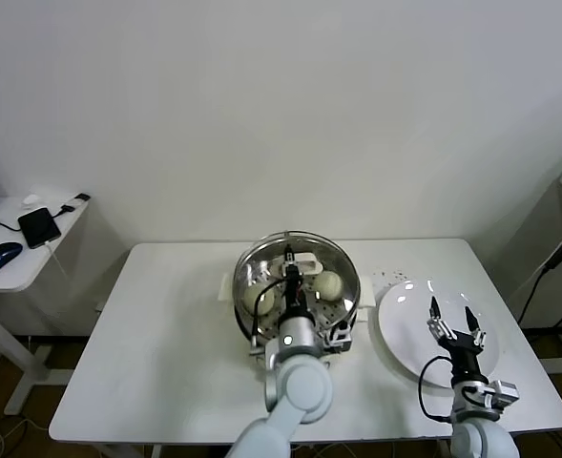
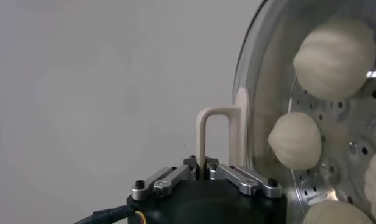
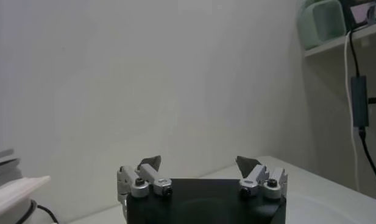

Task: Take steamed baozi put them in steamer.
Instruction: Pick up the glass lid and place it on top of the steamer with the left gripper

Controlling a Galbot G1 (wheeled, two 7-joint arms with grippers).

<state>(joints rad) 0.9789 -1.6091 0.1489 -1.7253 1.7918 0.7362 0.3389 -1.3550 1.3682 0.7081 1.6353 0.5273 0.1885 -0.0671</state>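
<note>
Left end effector [image 2: 203, 173] is pinched shut on your glass lid [image 1: 298, 270] handle [image 2: 217, 137], directly over the steamer [image 1: 343, 310]; baozi [image 2: 295, 140] already sit inside beneath it. Right end effector [image 1: 455, 320] gapes wide, empty, over the white plate [image 1: 400, 324].

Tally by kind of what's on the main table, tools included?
baozi: 4, all in the steamer
steamer: 1
glass lid: 1, its handle pinched in the left tool
white plate: 1, bare
tools: 2, the right tool open at the plate
Total: 9
</note>
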